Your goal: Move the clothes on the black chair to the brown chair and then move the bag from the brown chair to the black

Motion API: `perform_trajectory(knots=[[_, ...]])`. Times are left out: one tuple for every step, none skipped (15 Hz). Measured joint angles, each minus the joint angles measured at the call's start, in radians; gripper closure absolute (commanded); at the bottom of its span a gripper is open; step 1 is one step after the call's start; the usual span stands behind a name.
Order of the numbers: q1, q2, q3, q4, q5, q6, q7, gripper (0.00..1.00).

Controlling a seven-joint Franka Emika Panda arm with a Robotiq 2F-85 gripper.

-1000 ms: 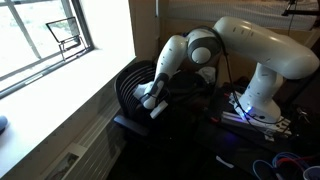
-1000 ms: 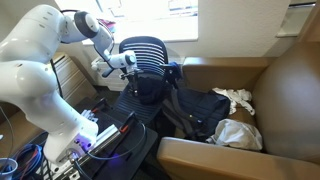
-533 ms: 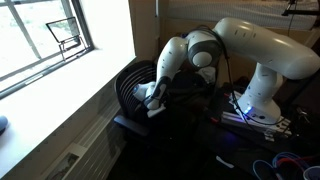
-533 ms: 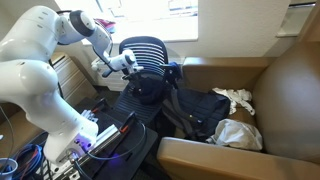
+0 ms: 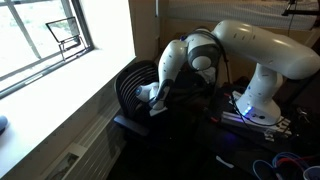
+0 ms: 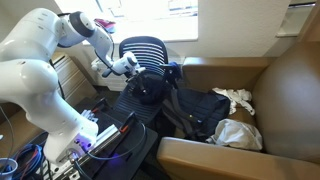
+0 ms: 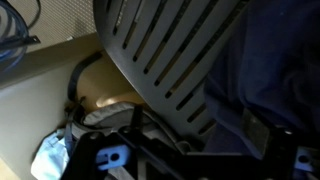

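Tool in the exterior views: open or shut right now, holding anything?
Tool: open, beside the black chair, gripping nothing that shows.

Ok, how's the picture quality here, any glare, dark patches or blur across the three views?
In an exterior view the bright window glares while the black ribbed office chair sinks into shadow; in an exterior view the wide tan-brown padded armchair is evenly lit; the wrist view is soft and blurred, largely taken up by the black chair's slats and the dark cloth on them.
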Motion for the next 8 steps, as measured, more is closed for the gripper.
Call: perform_trajectory(knots=[[0.004, 0.001, 0.0, -0.004, -0.043, 0.035, 0.0, 0.0], [0.013, 0.002, -0.002, -0.009, -0.086, 0.06, 0.0, 0.0], [0.026, 0.005, -0.008, -0.014, -0.128, 0.082, 0.002, 0.0], [0.043, 0.008, -0.017, -0.021, -0.167, 0.101, 0.004, 0.0], [0.062, 0.015, -0.029, -0.026, -0.205, 0.121, 0.005, 0.0], [0.083, 0.024, -0.046, -0.031, -0.242, 0.15, 0.008, 0.0], [0.101, 0.032, -0.065, -0.037, -0.277, 0.185, 0.01, 0.0], [0.121, 0.042, -0.087, -0.04, -0.31, 0.223, 0.013, 0.0]])
